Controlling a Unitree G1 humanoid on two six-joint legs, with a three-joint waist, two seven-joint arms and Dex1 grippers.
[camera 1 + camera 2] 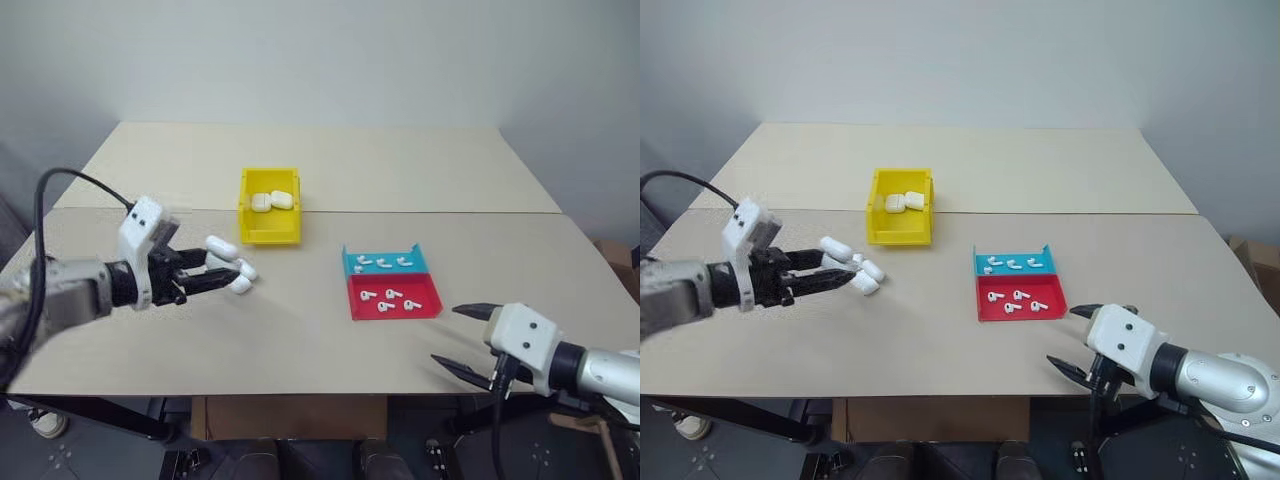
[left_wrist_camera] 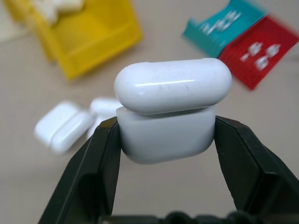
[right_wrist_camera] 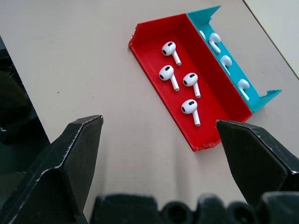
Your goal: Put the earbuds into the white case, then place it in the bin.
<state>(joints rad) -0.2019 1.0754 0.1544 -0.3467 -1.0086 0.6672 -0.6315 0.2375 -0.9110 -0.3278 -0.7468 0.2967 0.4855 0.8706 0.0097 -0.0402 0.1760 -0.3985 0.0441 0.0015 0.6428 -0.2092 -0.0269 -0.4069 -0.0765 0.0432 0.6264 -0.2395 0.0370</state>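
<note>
My left gripper [image 1: 232, 275] is shut on a white case [image 2: 168, 109] and holds it above the table, gripping its lower half; the lid looks slightly ajar. Loose white cases [image 1: 222, 246] lie on the table just beyond it. The earbuds [image 3: 180, 88] lie in a shallow tray: several in its red half [image 1: 425, 310], four in its blue half [image 1: 350, 268]. The yellow bin [image 1: 270, 234] stands farther back, left of the tray, with two white cases [image 1: 272, 201] inside. My right gripper [image 1: 447, 335] is open and empty, hovering near the table's front edge, just right of the tray.
A seam [image 1: 450, 212] runs across between the two tabletops, under the bin. The table's front edge [image 1: 300, 393] lies close below my right gripper.
</note>
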